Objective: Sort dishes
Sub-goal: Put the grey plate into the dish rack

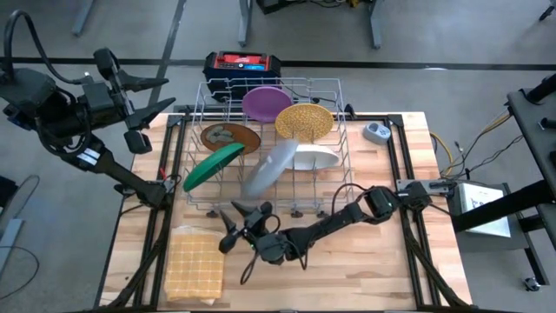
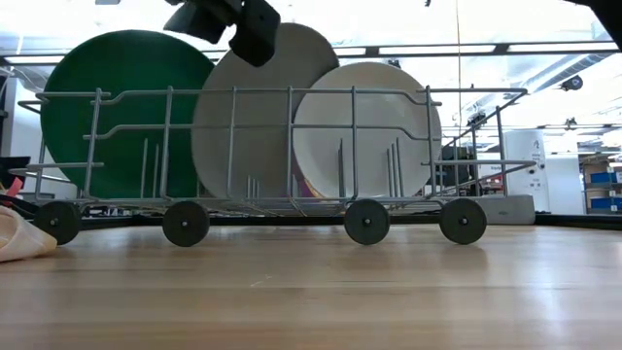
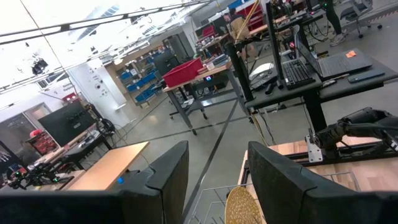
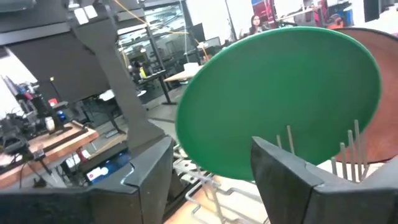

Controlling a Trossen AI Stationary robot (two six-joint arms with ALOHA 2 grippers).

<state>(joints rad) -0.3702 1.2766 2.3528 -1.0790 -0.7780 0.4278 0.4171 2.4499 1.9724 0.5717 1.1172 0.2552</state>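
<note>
Six plates stand on edge between the tines of a wire dish rack [image 1: 195, 117]: purple [image 1: 267, 103], yellow speckled [image 1: 304, 122], brown with grey blotches [image 1: 230, 136], green [image 1: 214, 165], grey [image 1: 269, 169] and white [image 1: 314, 157]. The green and grey plates lean over. My right gripper [image 1: 236, 217] is open, raised at the rack's near side. It faces the green plate [image 4: 280, 99] without touching it, and the brown plate [image 4: 376, 124] is behind that. My left gripper [image 1: 161, 94] is open and raised beyond the rack's far left corner. The yellow plate [image 3: 242, 205] shows past its fingers.
A square tan waffle cloth [image 1: 195, 261] lies near the table's near left corner. A small round grey-blue gadget [image 1: 376, 132] sits to the right of the rack. A black and red box [image 1: 243, 64] stands beyond the rack's far side. Bare wood shows near and right of the right arm.
</note>
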